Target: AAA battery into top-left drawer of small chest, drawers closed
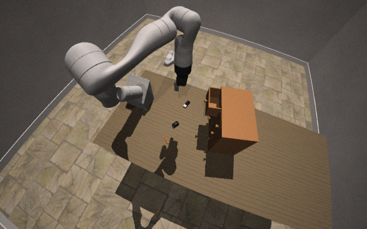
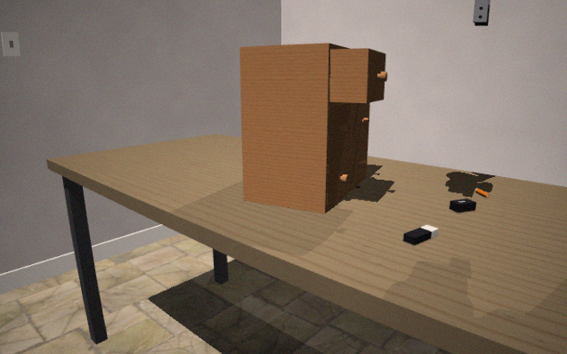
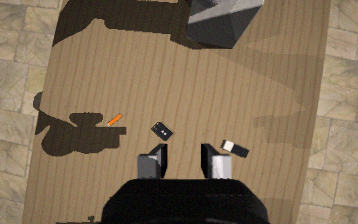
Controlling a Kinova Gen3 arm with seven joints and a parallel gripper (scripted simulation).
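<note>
Top view: the gripper (image 1: 179, 86) (image 2: 481, 13) (image 3: 184, 155) hangs above the table (image 1: 282, 172) (image 2: 169, 164) (image 3: 180, 80), fingers apart, holding nothing. The orange battery (image 1: 166, 140) (image 2: 481, 193) (image 3: 115, 120) lies on the table; the chest's (image 1: 237, 112) (image 2: 285, 124) top-left drawer (image 1: 212, 110) (image 2: 349, 76) stands pulled out.

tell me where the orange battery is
The battery lies on the table, below and left of the black block in the top view, beside a dark shadow.

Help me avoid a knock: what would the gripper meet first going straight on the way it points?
Probably the tabletop: the gripper points down. The black-and-white block looks off its line, though depth is unclear.
</note>
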